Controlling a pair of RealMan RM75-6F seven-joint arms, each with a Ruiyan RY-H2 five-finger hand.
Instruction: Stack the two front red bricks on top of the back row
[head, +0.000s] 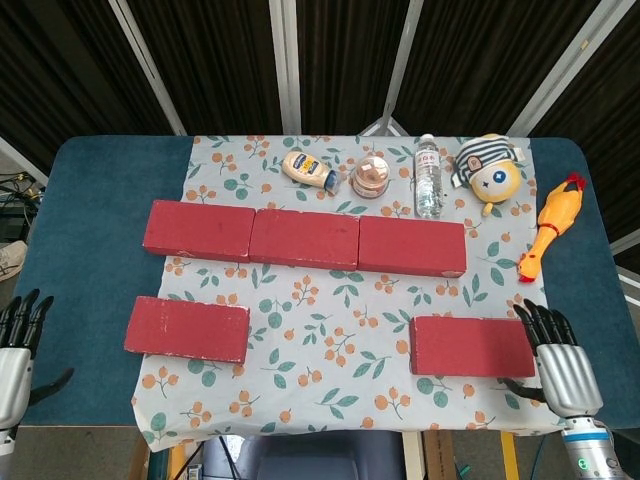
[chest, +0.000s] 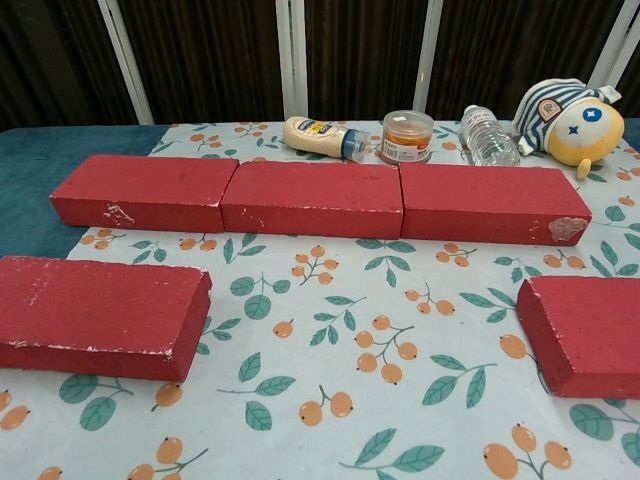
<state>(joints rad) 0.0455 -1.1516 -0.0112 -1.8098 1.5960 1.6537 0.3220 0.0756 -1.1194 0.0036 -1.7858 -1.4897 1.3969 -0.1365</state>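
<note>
1. Bricks first: the front left red brick (head: 187, 329) and the front right red brick (head: 470, 346) both lie flat on the leaf-and-berry cloth (head: 330, 330), on the robot's side of the back row (head: 305, 238), well apart from each other and from that row.
2. The back row is three red bricks set end to end, touching; any stacked brick must land flat on their tops.
3. Handling, as a judgement: these look stiff, blocky and fairly heavy, with a rough, chalky face that should not slip. Chipped corners on the back row suggest crumbly edges, so avoid knocking them.
4. Best hold is probably across the narrow width, fingers on one long side and thumb on the other, near the middle so the brick stays level.
5. The right robot hand (head: 563, 362) sits just beside the front right red brick's outer end, fingers spread, holding nothing.
6. The left robot hand (head: 15, 350) is at the surface (head: 90, 200) edge, well left of the front left red brick, fingers apart and empty.
</note>
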